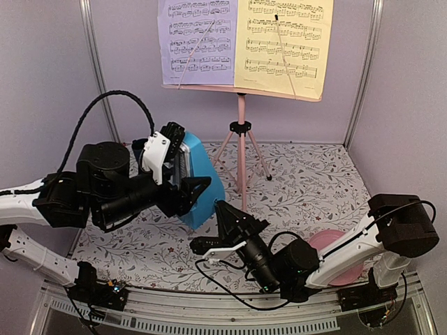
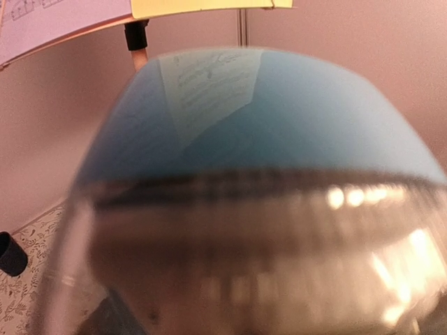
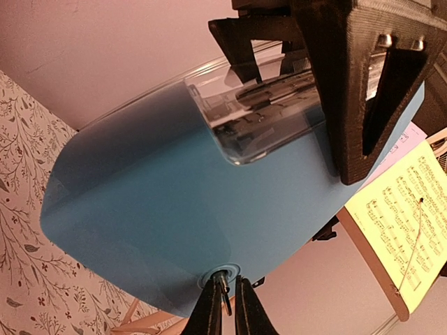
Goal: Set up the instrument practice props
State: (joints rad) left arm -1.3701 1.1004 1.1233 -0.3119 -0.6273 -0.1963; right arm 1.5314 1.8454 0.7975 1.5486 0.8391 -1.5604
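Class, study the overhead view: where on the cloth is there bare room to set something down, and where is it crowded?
Bare cloth lies between the music stand, the right wall and the pink plate. Another patch lies front left, before the metronome. The centre is crowded: the left end effector and right end effector meet at the metronome.

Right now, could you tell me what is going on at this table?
The left gripper grips the blue pyramid metronome by its top. The right gripper pinches the small metal winding key on its side. Behind, the pink tripod music stand already carries the lavender music sheet and the yellow music sheet.
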